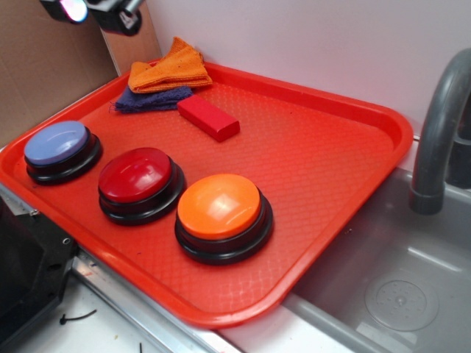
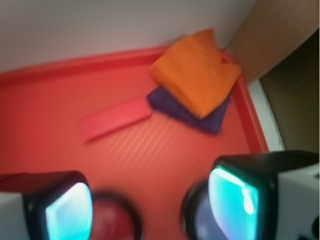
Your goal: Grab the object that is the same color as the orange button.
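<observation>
Orange button (image 1: pixel 221 207) nearest, on red tray (image 1: pixel 331 154). Orange cloth (image 2: pixel 197 71) folded over purple cloth (image 2: pixel 192 114) at far corner. Gripper (image 2: pixel 150 200) spread wide, empty, above tray.

- I see a red tray (image 1: pixel 353 140) resting beside a grey sink (image 1: pixel 397 279), with a grey tap (image 1: pixel 438 132) at its right.
- A red button (image 1: pixel 140 180) and a pale blue button (image 1: pixel 60 149) sit near the front edge.
- A red block (image 1: pixel 208 118) lies just beside a dark blue cloth (image 1: pixel 151 101) in the far corner.
</observation>
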Available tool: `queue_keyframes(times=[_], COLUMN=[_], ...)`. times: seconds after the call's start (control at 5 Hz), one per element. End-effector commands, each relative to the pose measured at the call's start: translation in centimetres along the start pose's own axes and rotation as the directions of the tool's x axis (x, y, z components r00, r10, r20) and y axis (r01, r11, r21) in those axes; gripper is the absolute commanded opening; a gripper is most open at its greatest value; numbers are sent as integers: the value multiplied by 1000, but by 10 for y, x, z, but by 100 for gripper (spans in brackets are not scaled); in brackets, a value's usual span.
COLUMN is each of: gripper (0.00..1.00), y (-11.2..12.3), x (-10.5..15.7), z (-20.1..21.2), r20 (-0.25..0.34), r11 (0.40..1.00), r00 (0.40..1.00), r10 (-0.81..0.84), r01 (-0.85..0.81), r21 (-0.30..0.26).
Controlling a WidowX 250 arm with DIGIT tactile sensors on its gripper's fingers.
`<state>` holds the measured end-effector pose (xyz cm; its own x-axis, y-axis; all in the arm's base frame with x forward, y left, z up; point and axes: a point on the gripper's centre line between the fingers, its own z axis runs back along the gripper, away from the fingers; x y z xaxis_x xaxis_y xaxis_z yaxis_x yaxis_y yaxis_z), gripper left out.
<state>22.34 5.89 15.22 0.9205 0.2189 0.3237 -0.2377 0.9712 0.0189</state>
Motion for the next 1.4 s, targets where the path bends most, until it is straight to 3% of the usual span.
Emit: queue_keyframes(times=[0.0,0.4,0.8,1.0,1.2], gripper=[100,100,100,0,0], y=[57,64,61,62,63], x=[60,89,86,84,84], z=[-60,-116,-159,-161,-155], r20=[60,2,-96,-108,-132], r11=[996,994,996,995,997], r00=[994,994,992,990,989], r10=[87,109,86,95,65], r01=[-88,-109,-85,-92,-59], r21=[30,18,14,34,52])
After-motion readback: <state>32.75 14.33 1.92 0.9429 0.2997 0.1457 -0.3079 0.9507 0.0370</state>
